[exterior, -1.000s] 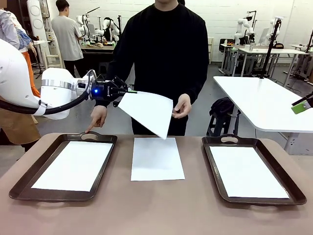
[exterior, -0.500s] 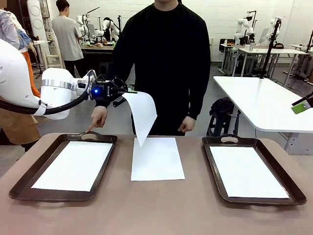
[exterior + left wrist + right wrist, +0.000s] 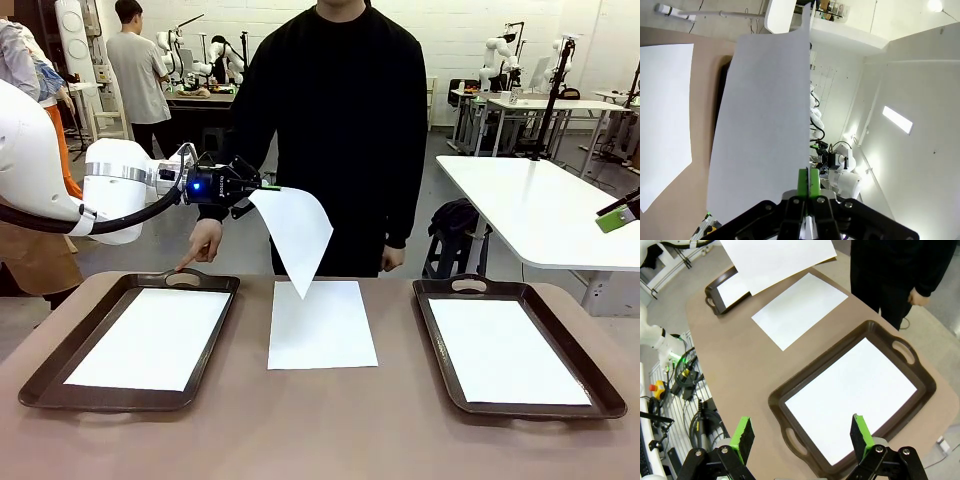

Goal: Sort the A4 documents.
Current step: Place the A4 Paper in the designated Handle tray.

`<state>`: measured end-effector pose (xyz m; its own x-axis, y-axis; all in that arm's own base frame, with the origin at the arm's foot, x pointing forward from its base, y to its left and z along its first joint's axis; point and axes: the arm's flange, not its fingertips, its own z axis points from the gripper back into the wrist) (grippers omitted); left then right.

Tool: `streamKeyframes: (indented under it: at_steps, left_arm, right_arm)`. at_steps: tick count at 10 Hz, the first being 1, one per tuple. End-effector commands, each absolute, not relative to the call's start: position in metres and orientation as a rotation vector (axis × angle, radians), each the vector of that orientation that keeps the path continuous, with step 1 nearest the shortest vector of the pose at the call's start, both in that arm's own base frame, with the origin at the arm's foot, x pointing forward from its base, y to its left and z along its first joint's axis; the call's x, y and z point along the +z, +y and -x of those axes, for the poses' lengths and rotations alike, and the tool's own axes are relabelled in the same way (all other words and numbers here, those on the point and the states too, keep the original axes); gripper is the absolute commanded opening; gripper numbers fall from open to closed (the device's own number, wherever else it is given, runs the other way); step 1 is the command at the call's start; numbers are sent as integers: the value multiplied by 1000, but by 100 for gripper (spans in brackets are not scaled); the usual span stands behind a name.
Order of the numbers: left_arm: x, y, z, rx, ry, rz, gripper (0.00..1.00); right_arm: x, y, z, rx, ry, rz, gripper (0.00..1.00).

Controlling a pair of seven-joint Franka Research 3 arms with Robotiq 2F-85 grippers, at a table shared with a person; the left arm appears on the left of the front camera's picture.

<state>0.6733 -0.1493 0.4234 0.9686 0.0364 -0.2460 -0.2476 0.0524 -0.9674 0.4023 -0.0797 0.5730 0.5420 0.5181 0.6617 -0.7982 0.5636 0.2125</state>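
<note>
Across the brown table (image 3: pixel 320 430), seen from the robot's side, two dark trays sit flat at either end, the left tray (image 3: pixel 100 402) and the right tray (image 3: pixel 540 410), each already carrying one white sheet on its floor. Between them a loose sheet (image 3: pixel 322 325) lies on the bare tabletop, its long axis running from 12 to 6 o'clock. Above its far edge hangs the held sheet (image 3: pixel 295 235), pinched at an upper corner by the left gripper (image 3: pixel 265 187), whose green pads are pressed tight together on the paper, as the left wrist view confirms. The paper droops from that pinch toward 5 o'clock, its lowest corner just above the loose sheet and apart from it as far as I can tell. From the gripper, the left tray lies at about 7 o'clock and near; the right tray sits at 4 o'clock, well apart. The right gripper (image 3: pixel 801 427) hovers off to the side of the right tray with its jaws spread wide and nothing between them. Smallest of all, the person's hand (image 3: pixel 203 243) points a finger down at the left tray's far handle, so I'd judge the coming move swings the hanging sheet down toward 7 o'clock, and the left arm is plainly the nearer one.
</note>
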Motion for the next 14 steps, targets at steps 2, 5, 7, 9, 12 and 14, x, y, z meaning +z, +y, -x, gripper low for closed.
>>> streamKeyframes:
  at_steps: [2, 5, 7, 9, 12, 14]
  left_arm:
    - [423, -149, -673, 218, 171, 1505, 1]
    - [437, -95, -656, 95, 129, 1441, 1]
    - [452, -60, -620, 103, 42, 1349, 1]
    - [450, -57, -587, 57, 57, 1195, 1]
    - [438, -69, -564, -55, 112, 1191, 1]
    - [435, -56, -556, -35, 96, 1189, 1]
  right_arm:
    - [572, -79, -403, 826, -582, -537, 100]
    - [572, -79, -403, 826, -582, -537, 100]
    - [572, -79, -403, 826, -582, -537, 100]
    - [572, -79, -403, 826, -582, -537, 100]
    - [572, -79, -403, 826, -582, -537, 100]
    - [572, -79, -403, 826, -582, -537, 100]
